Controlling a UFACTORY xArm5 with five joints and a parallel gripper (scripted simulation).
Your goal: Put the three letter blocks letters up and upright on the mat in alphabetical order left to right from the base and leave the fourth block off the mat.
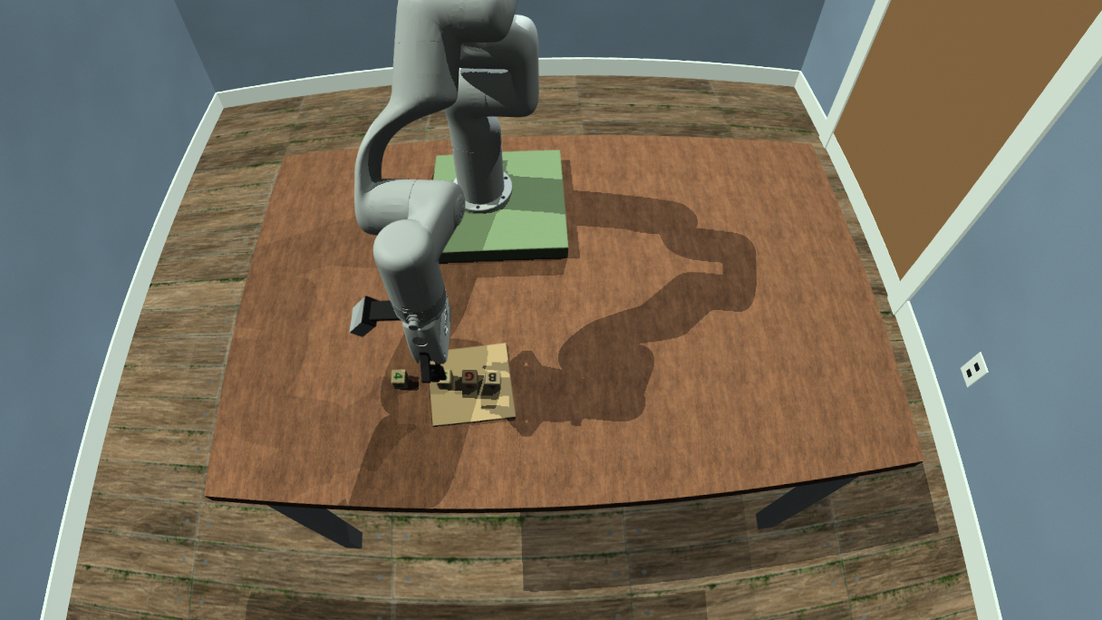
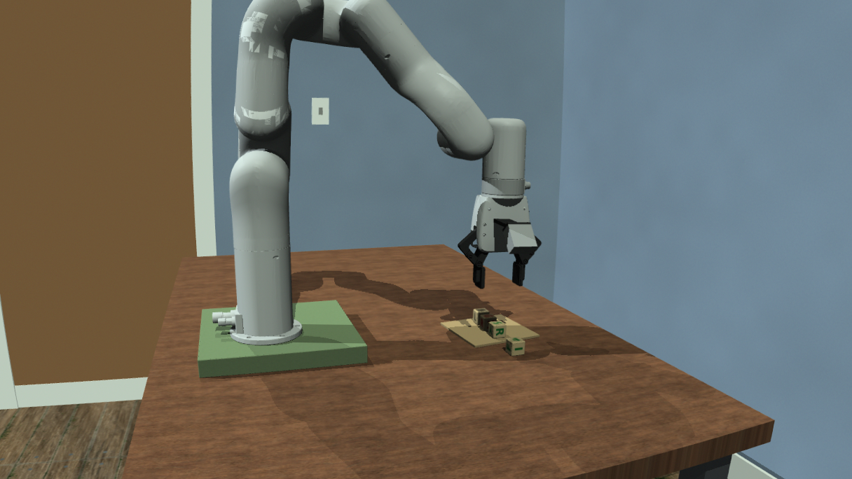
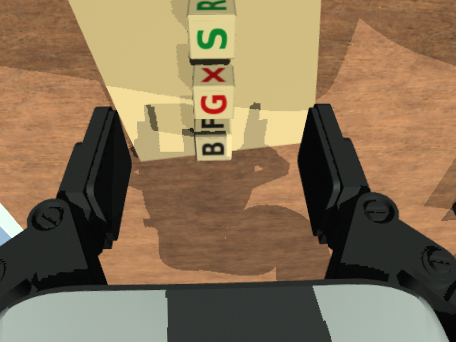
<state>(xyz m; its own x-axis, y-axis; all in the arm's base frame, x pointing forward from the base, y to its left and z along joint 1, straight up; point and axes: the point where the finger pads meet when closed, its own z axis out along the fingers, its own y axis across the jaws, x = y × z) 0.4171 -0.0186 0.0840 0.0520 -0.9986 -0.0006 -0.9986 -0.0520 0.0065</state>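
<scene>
A tan mat (image 1: 471, 390) lies on the table in front of the robot's base. Three blocks stand on it in a tight row: B (image 1: 490, 378), G (image 1: 468, 377), and S (image 3: 212, 39), which the fingers mostly hide in the top view. The wrist view shows all three in line, with G (image 3: 214, 102) in the middle and B (image 3: 214, 146) nearest. A fourth block marked 4 (image 1: 398, 377) sits on the bare table just off the mat's edge, also seen in the exterior view (image 2: 515, 345). My gripper (image 2: 497, 275) is open and empty, raised well above the row.
The arm's green base plate (image 1: 504, 207) lies behind the mat. The table's front edge (image 1: 562, 505) is some way beyond the mat. The arm casts broad shadows over the mat and table.
</scene>
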